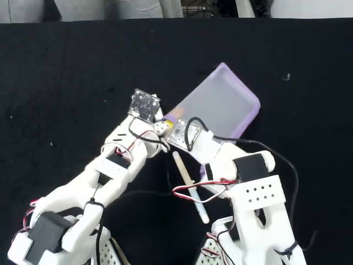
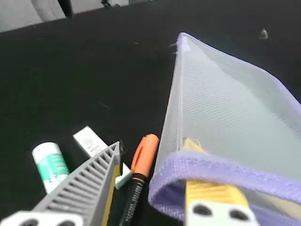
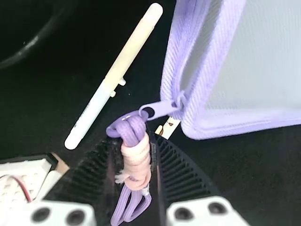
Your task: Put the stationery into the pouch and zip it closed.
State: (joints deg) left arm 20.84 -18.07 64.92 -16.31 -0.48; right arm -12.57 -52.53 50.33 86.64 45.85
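One pouch [image 1: 220,102], one cord [image 3: 134,150], two pens [image 3: 113,77] [image 2: 141,160], one glue stick [image 2: 51,165], one eraser [image 2: 90,141].

Bright, even light; soft shadows

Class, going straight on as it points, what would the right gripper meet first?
Probably the zip slider of the purple-trimmed translucent mesh pouch, just beyond the purple cord it grips.
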